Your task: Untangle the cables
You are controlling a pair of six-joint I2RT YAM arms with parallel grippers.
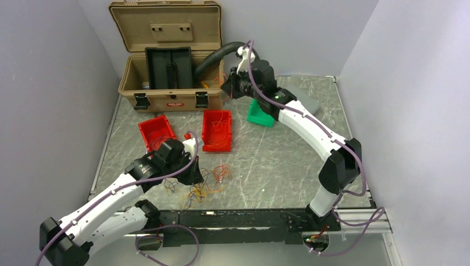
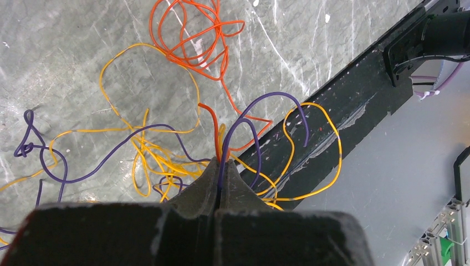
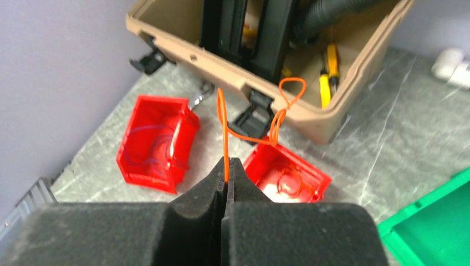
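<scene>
Top view: cables [image 1: 208, 183] lie in a loose tangle on the desk [image 1: 277, 160] near its front edge, just right of the left pincer [image 1: 195, 173], which sits low at the pile; its jaws can't be read from here. Right pincer [image 1: 228, 88] is raised by the right front corner of the open tan case [image 1: 166, 97], with the black hose [image 1: 213, 58] behind. Left red bin and right red bin sit in front of the case, green bin to the right of it. Left wrist view: jaws pressed together on a purple strand [image 2: 275, 94]. A red one and yellow loops come out at the same spot. Other orange, yellow and purple loops are spread on the desk, some over the black rail [image 2: 343, 105]. Right wrist view: jaws clamped tight on one orange strand [image 3: 224, 133], which rises from the tips and curls into a small loop in the air over the right red bin. Thin wires lie in both red bins.
</scene>
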